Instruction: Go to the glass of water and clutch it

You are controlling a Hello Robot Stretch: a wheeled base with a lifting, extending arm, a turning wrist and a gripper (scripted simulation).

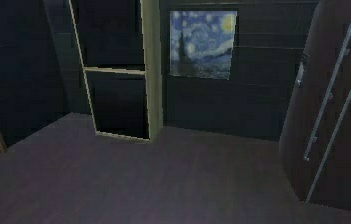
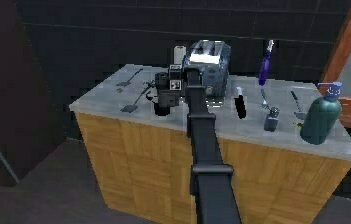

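One arm [image 2: 209, 150] reaches over the surface [image 2: 101, 97], presumably to place the gripper [image 2: 161, 98] near a silvery appliance [image 2: 209, 66]; whether it holds anything cannot be told.

No word, number or sign can be read in these pictures. The two small white squares [image 2: 174, 76] at the far end of the arm [image 2: 208, 150] carry black marks, but these are block patterns, not letters or digits. The painting [image 1: 203, 44] on the far wall [image 1: 263, 95] shows a swirling night sky, and I cannot make out any writing on it.
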